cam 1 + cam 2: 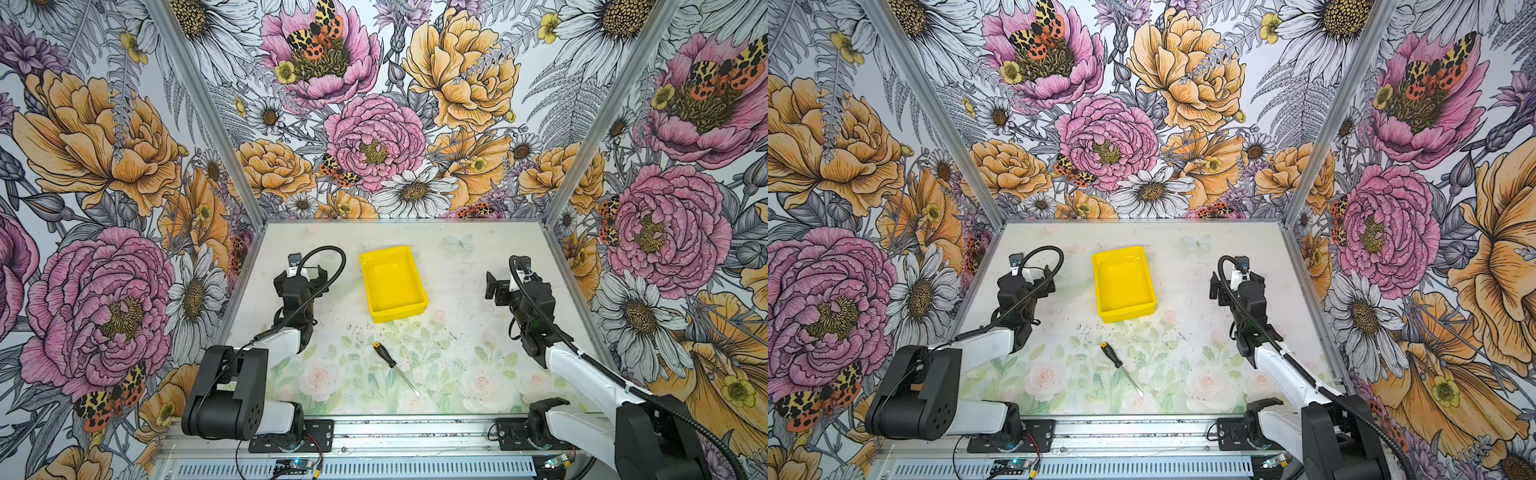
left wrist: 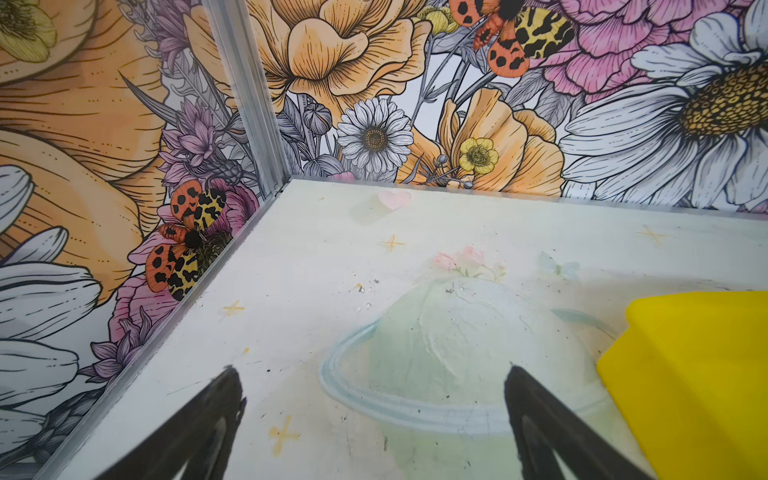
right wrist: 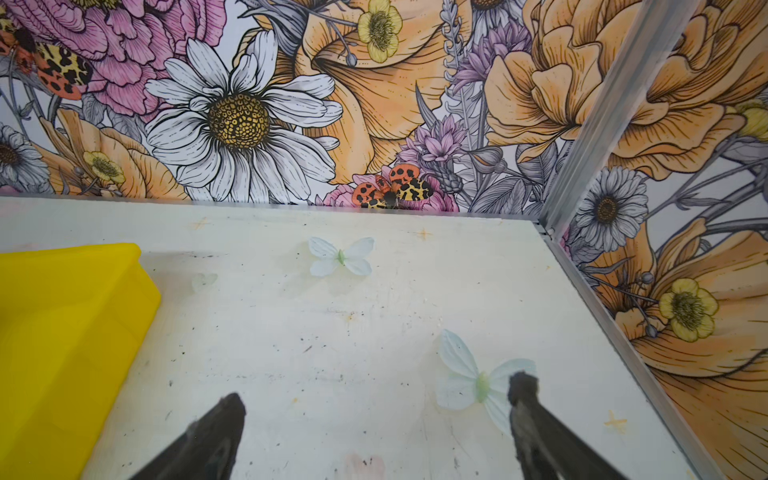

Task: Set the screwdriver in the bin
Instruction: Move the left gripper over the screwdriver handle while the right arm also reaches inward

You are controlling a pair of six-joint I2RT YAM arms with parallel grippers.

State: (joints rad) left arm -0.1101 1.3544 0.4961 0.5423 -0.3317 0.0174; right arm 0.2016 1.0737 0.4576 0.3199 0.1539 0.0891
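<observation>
The screwdriver lies flat on the table's near middle, its yellow-orange butt towards the bin and its silver shaft pointing near-right. Just behind it sits the yellow bin, with nothing in it. Its side also shows in the left wrist view and the right wrist view. My left gripper hovers open left of the bin, nothing between its fingers. My right gripper stands open right of the bin, also holding nothing. Neither wrist view shows the screwdriver.
Floral walls close the table on the left, back and right, with metal corner posts. The table top carries faint printed flowers and butterflies and small dark specks. Both arm bases sit on the rail along the front edge.
</observation>
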